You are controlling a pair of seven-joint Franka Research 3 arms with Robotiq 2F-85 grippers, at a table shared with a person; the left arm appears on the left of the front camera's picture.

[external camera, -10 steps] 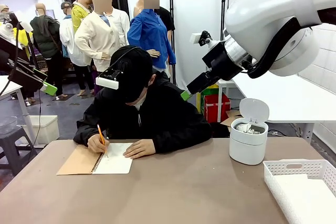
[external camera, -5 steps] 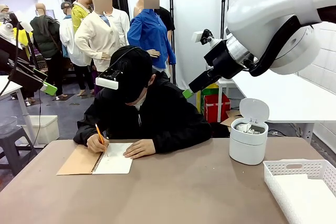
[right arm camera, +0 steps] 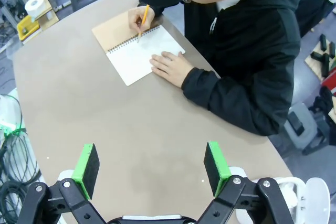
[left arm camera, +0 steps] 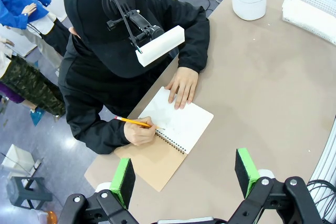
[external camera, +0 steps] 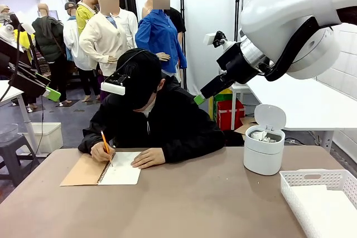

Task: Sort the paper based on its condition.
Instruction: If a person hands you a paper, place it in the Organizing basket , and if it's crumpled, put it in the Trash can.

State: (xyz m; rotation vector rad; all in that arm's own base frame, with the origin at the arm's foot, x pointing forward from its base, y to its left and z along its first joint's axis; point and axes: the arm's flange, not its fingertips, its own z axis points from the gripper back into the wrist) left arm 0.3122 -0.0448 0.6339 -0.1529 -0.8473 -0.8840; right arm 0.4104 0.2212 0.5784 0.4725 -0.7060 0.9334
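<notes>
- Brown table (external camera: 195, 204) runs the full width of your front view, with a person (external camera: 162, 126) in black bent low over it at the far side.
- Look at the notebook (external camera: 103, 170): it lies open and flat, brown cover folded to one side. One hand (left arm camera: 140, 132) holds an orange pencil (left arm camera: 134, 123) with its tip on the white page, and the other hand (left arm camera: 182, 85) rests flat on the page's far edge. Whatever is on that page is too faint to read.
- Your left end effector (left arm camera: 185, 170) hangs high above the table, released, green pads wide apart with nothing between them.
- Your right end effector (right arm camera: 150, 155) is released too, fingers spread over bare table. In the front view its fingertips are hard to separate; you get little more than a green tip near the person's shoulder.
- Over to the white bin (external camera: 264, 151), right of the person, lid (external camera: 270, 117) tipped up. Crumpled paper (external camera: 263, 136) sits inside as white lumps, and you cannot count them.
- In the right wrist view that bin is tucked into the bottom corner, half hidden behind a finger.
- Nearest you on the right, the white slotted basket (external camera: 312, 178) is cut off by the frame's edge. Smooth paper (external camera: 329, 210) lies flat in it, and how many sheets is impossible to tell.
</notes>
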